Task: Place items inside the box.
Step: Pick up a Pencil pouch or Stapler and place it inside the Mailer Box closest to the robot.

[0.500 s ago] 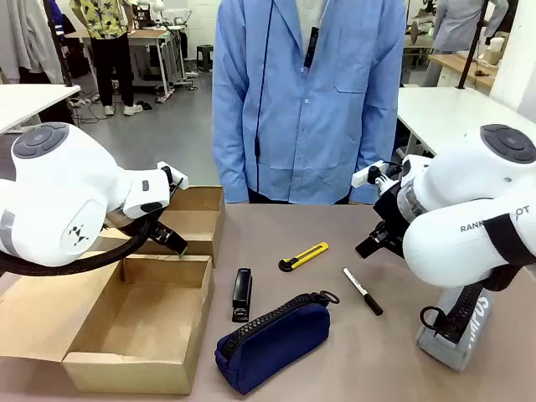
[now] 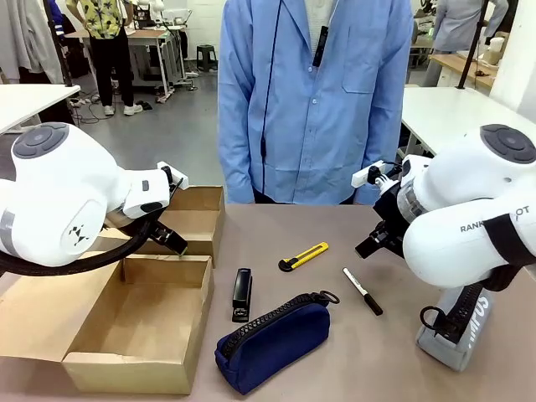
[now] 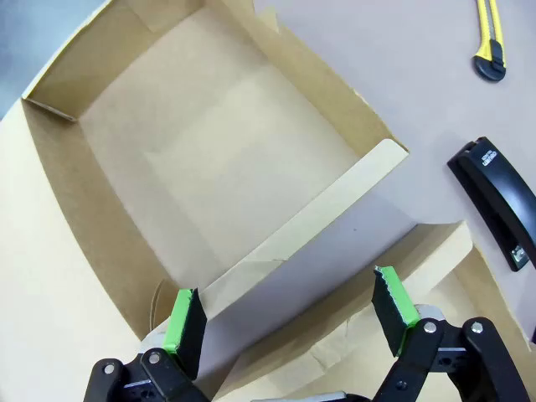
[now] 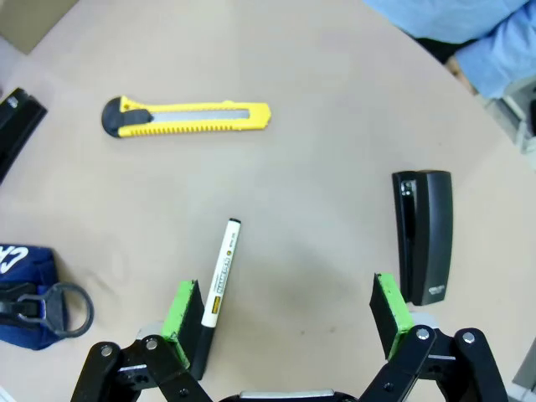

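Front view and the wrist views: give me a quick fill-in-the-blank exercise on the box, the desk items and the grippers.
1. Inside, the cardboard box is ____.
2. The utility knife has a body coloured ____.
3. The white marker has a cap coloured ____.
4. The left gripper and the right gripper both have their jaws ____.

Missing words: empty; yellow; black; open.

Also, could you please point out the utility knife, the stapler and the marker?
utility knife [image 2: 303, 256]: front view, middle of its yellow handle.
black stapler [image 2: 242, 294]: front view, middle of its top arm.
marker [image 2: 357, 285]: front view, white barrel.
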Motion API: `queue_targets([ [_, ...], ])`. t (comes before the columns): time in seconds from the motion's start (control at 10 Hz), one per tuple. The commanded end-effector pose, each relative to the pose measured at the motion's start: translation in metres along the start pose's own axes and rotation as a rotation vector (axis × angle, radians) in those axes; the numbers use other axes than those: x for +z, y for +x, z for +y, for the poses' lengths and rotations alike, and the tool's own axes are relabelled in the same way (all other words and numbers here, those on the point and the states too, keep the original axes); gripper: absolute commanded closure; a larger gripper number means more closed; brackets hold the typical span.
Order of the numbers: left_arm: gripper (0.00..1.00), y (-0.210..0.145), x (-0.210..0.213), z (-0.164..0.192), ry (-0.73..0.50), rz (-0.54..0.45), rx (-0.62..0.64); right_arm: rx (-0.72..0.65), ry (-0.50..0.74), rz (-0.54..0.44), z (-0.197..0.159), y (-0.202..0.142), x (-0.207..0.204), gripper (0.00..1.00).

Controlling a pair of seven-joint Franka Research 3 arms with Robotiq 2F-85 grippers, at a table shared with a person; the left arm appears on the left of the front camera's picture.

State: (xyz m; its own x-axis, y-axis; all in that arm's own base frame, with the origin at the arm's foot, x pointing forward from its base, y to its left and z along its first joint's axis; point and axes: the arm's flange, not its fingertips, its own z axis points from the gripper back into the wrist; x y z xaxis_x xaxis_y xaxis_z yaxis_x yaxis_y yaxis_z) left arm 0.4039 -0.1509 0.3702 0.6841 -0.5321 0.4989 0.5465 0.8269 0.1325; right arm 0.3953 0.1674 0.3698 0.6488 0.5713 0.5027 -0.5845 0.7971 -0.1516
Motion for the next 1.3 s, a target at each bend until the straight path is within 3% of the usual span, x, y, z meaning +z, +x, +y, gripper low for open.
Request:
queue_targets([
  [0.0,0.0,0.0,0.0,0.0,0.0,0.0,0.0,-0.001,0.0,0.0,-0.0001,0.0,0.0001,0.0],
  [1.2,0.0,0.0,0.0,0.0,0.0,0.0,0.0,-0.001,0.0,0.0,-0.0001,0.0,0.0001,0.0],
])
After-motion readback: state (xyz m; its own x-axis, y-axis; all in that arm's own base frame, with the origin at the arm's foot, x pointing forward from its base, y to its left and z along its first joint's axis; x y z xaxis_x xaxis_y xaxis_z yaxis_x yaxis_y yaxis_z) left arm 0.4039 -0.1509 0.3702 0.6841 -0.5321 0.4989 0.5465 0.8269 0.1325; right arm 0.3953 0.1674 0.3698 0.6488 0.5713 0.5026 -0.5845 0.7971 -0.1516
